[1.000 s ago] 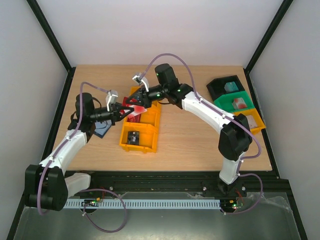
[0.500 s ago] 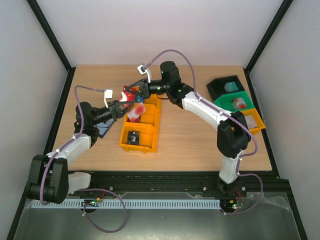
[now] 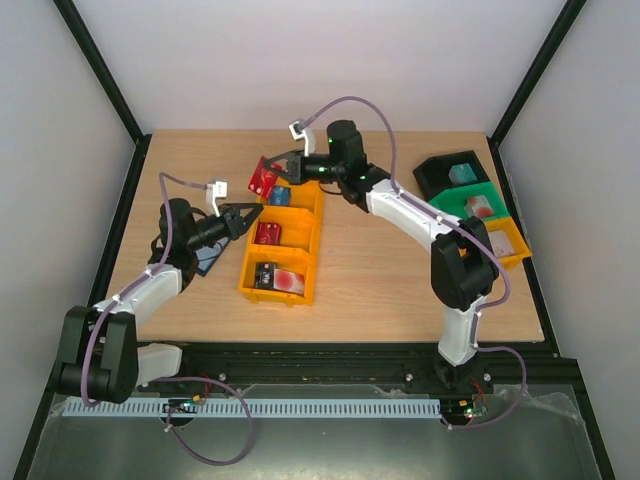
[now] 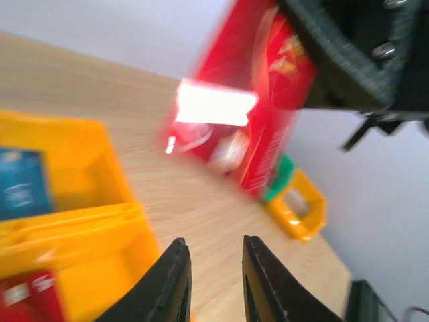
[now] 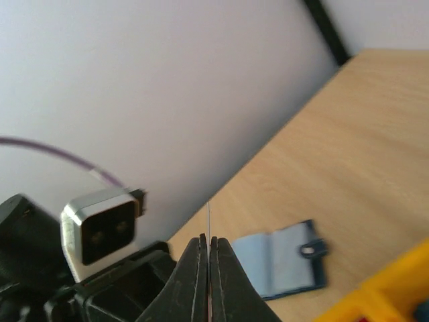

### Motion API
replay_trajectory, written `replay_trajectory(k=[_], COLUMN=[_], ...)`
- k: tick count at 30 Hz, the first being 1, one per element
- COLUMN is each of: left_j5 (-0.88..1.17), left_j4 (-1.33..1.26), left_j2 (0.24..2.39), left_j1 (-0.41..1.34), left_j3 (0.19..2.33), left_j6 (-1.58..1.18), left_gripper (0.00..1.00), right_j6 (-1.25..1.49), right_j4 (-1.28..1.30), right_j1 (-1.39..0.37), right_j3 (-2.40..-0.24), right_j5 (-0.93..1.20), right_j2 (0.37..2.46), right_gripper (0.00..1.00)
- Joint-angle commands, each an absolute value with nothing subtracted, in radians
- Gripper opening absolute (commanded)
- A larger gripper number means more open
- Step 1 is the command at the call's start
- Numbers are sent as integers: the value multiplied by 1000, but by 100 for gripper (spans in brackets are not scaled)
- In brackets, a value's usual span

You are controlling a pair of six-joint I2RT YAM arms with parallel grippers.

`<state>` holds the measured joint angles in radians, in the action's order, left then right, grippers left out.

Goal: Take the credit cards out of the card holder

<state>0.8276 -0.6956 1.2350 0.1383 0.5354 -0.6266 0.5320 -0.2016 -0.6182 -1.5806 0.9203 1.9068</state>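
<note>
The red credit card (image 3: 263, 181) hangs above the table's back left with my right gripper (image 3: 277, 172) shut on it. In the right wrist view that gripper (image 5: 209, 249) pinches the card (image 5: 209, 218) edge-on. In the left wrist view the red card (image 4: 234, 107) fills the upper middle. My left gripper (image 3: 252, 213) stands slightly open just left of the yellow bin (image 3: 305, 262), and in its own view nothing lies between the fingers of the left gripper (image 4: 214, 282). The card holder (image 5: 285, 265) lies open on the table, partly under the left arm (image 3: 208, 258).
The yellow three-compartment bin (image 4: 74, 228) holds a blue card (image 3: 280, 195), a red card (image 3: 268, 233), and a dark and a red one (image 3: 278, 277). Black (image 3: 433, 172), green (image 3: 455, 210) and small yellow (image 3: 518, 255) bins stand at the right.
My left gripper opened, let go of the red card and drew back left. The right gripper kept the card and carried it back. A red card now shows in the near compartment.
</note>
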Motion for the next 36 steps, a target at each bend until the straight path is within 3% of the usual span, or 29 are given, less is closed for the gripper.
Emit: replay_trajectory(k=[1, 8, 18, 27, 36], left_j5=[658, 421, 350, 335, 333], left_j4=[-457, -291, -269, -270, -273], left_j2=[1202, 1221, 1259, 1264, 1261], left_j1=[85, 54, 82, 86, 86], left_j3=[538, 540, 501, 498, 497], left_j6=[-433, -411, -431, -431, -432], left_gripper=[25, 34, 40, 41, 42], right_j6=[457, 430, 389, 422, 313], right_j4=[-28, 102, 286, 263, 430], right_j1=[-568, -592, -657, -680, -684], right_j3=[-1623, -1545, -1709, -1746, -1898], right_j5=[767, 758, 747, 765, 675], right_j2=[1922, 1991, 2172, 2226, 2263], right_gripper=[2, 2, 2, 2, 38])
